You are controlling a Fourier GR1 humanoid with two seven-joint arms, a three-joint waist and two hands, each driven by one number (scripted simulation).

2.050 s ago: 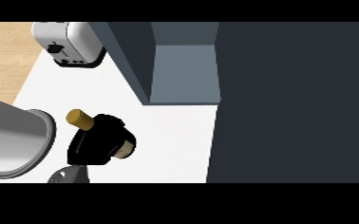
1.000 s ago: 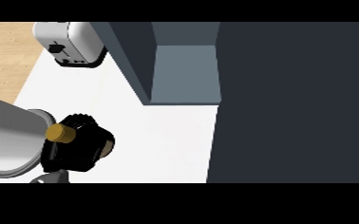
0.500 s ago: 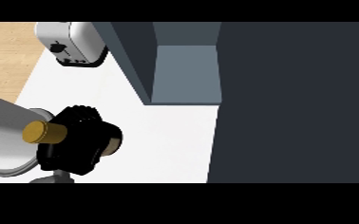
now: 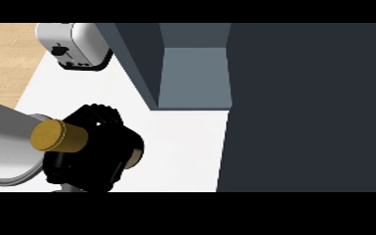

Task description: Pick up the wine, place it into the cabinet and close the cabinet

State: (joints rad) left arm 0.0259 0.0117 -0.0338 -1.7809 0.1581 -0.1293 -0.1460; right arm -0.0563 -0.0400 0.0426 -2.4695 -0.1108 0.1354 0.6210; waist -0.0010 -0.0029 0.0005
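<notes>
Wine (image 4: 58,135) held by left hand (image 4: 95,153), outside cabinet (image 4: 195,77).

The wine (image 4: 58,135) has a gold top, and the left hand (image 4: 99,154) is black. The cabinet (image 4: 195,74) is grey-blue, the counter (image 4: 183,144) is white, and the toaster (image 4: 73,42) is silver with black.

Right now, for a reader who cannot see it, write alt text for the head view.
The robot's left hand is curled round the wine bottle, its gold top pointing left, over the white counter at lower left. The open cabinet stands ahead to the right, and a toaster sits at upper left.
</notes>
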